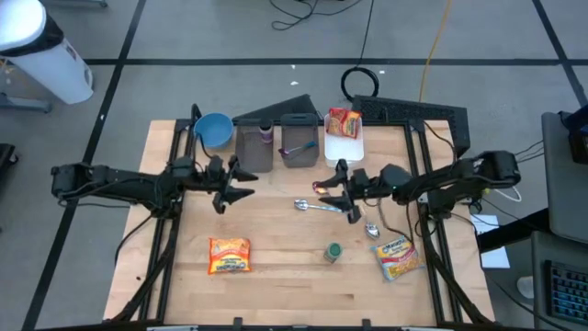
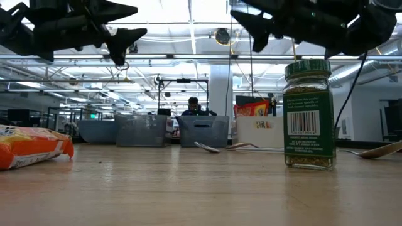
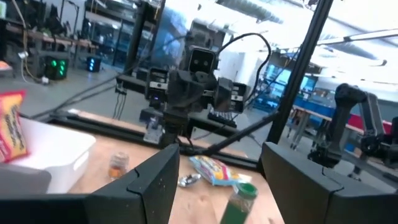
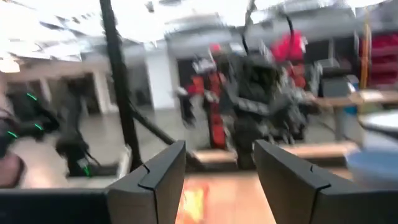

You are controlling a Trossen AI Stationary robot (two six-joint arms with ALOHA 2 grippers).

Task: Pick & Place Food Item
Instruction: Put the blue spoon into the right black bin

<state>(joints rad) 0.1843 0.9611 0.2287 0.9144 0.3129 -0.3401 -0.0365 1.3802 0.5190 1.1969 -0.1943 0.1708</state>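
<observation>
An orange food packet [image 1: 229,255] lies flat near the table's front left, also in the low view [image 2: 31,147]. A yellow-orange packet [image 1: 397,256] lies at the front right, with a green-lidded jar [image 1: 333,252] upright between them. A red-yellow packet [image 1: 344,119] sits in the white bin [image 1: 342,147] at the back. My left gripper [image 1: 246,184] hovers open left of the table's centre, pointing right. My right gripper [image 1: 329,190] hovers open right of centre, pointing left. Both wrist views show nothing between the fingers of my left gripper [image 3: 217,180] or my right gripper [image 4: 221,180].
Two spoons [image 1: 312,206] [image 1: 372,230] lie under and near my right arm. A blue bowl [image 1: 213,129] and two grey bins [image 1: 254,147] [image 1: 299,142] line the far edge. A person [image 2: 193,107] sits far behind the table. Bare wood lies around the jar between the two packets.
</observation>
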